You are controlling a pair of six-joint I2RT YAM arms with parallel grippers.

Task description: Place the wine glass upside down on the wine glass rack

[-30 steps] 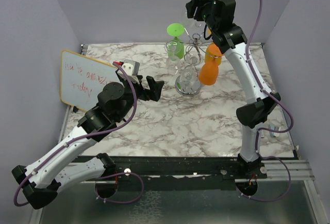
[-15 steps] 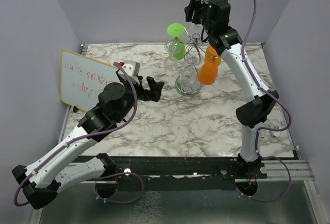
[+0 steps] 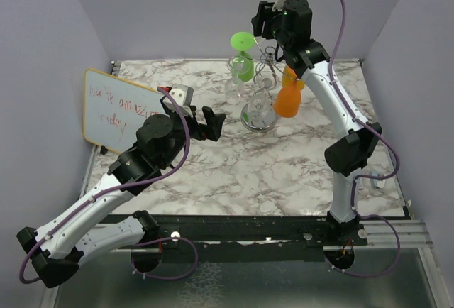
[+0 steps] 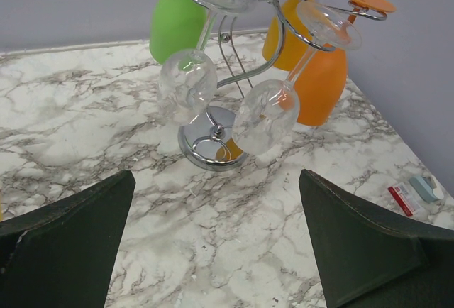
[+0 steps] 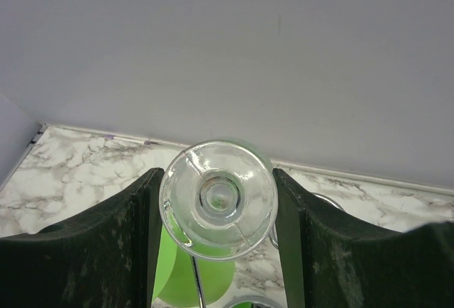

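**Fingers (image 5: 106,251) of the right gripper (image 5: 218,180) clamp the wine glass (image 5: 218,198) high over the rack**

Up top, the right arm is stretched tall. Its two dark fingers press in on either side of the clear wine glass. The round foot faces straight into the wrist camera and hides the bowl behind it. The glass hangs above the wine glass rack (image 3: 257,118), over its upper curls. A chrome wire shows just below the foot, but whether they touch cannot be told.

On the rack, two clear glasses (image 4: 186,84) hang bowl-down beside a green glass (image 4: 177,24) and orange glasses (image 4: 319,88).

The left gripper (image 4: 216,177) hovers high over the marble table (image 4: 85,123) and faces the rack. Its fingers (image 4: 64,237) are spread wide with nothing between them. A whiteboard (image 3: 117,109) leans at the left edge.
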